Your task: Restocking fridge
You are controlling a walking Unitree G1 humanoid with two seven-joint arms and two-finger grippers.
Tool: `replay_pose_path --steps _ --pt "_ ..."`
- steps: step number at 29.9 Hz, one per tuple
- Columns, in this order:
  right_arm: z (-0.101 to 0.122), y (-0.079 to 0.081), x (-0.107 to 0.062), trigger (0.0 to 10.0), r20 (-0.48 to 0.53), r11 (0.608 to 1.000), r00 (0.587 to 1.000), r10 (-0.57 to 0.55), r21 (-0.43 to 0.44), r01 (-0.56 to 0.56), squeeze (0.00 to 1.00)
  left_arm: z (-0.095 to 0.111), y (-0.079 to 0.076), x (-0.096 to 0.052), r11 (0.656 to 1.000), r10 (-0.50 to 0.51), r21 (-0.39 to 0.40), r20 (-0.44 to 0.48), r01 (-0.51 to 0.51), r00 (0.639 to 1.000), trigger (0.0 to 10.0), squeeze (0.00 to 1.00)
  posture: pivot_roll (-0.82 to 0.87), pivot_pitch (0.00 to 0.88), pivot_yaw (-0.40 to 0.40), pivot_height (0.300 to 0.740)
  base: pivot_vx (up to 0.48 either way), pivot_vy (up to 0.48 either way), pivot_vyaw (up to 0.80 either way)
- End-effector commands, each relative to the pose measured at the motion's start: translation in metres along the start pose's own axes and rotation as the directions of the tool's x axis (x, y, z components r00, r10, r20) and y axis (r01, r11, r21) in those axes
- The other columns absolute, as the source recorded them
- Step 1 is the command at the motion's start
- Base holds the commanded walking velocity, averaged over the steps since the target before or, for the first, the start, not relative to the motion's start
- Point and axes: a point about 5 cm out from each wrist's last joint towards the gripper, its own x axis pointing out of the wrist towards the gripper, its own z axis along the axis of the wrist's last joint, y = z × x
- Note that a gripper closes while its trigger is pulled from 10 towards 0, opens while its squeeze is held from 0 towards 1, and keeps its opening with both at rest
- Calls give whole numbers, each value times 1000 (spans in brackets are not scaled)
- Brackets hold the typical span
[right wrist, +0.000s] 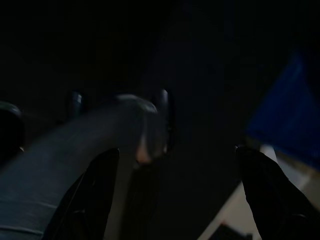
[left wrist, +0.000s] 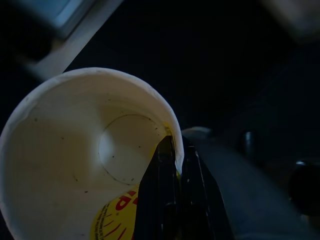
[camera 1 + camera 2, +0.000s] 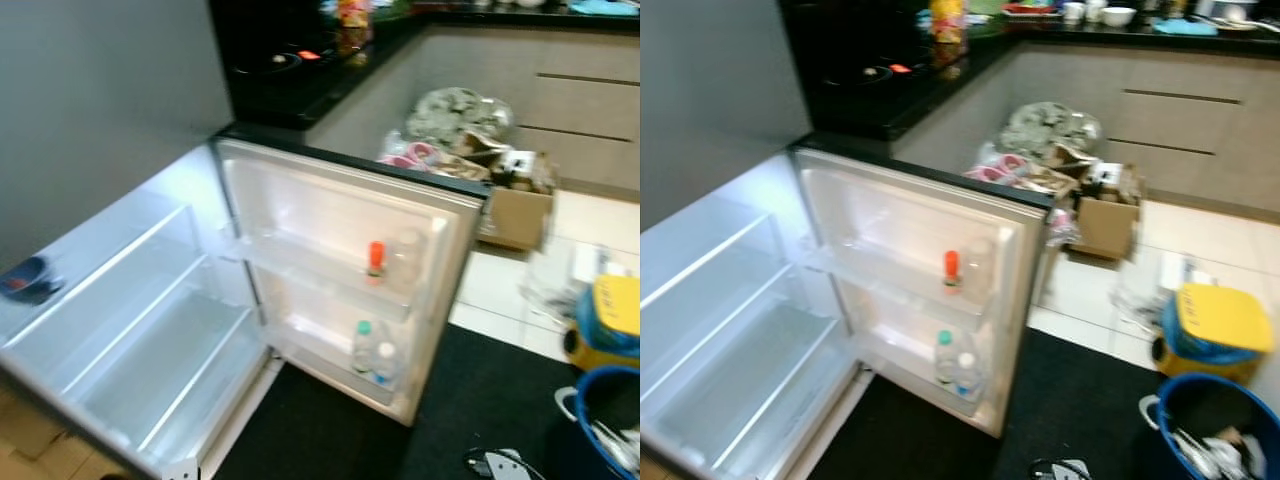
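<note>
The fridge stands open, its white door (image 3: 330, 220) swung wide towards me. On the door's upper shelf stand an orange-capped bottle (image 3: 376, 258) and a clear bottle (image 3: 405, 258). Two water bottles (image 3: 372, 355) sit on the lower door shelf. The lit interior shelves (image 3: 150, 340) are bare. In the left wrist view my left gripper (image 2: 176, 145) is shut on the rim of a white paper cup (image 2: 75, 165) with yellow and red print. The right wrist view is dark; my right gripper (image 1: 176, 152) hangs open, holding nothing.
A black mat (image 3: 480, 400) lies before the fridge. To the right stand a blue bucket (image 3: 605, 420) and a yellow-lidded container (image 3: 610, 320). A cardboard box (image 3: 515, 215) and plastic bags (image 3: 455, 115) sit against the cabinets. A black counter (image 3: 290, 65) runs behind the door.
</note>
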Motion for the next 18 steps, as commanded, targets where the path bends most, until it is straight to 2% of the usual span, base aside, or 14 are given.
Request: replay_pose_path --steps 1,7,13,18 --pt "-5 -2 -1 10000 -15 1000 1000 -5 -3 5 0 6 6 -1 1000 8 20 18 -8 1000 10000 0 -18 29 46 740 0 0 0" --pt "3 -8 -1 10000 12 1000 1000 -22 8 22 0 4 1 0 999 0 47 5 -1 1000 10000 0 -33 10 16 740 0 0 0" --pt "6 -8 -1 10000 19 1000 1000 -20 -1 20 0 3 -2 1 1000 17 16 14 -17 1000 10000 0 -29 9 12 740 0 0 0" --pt "7 -6 -1 10000 23 1000 1000 -14 2 14 0 1 -3 1 999 26 22 14 -26 1000 10000 0 -29 7 14 740 0 0 0"
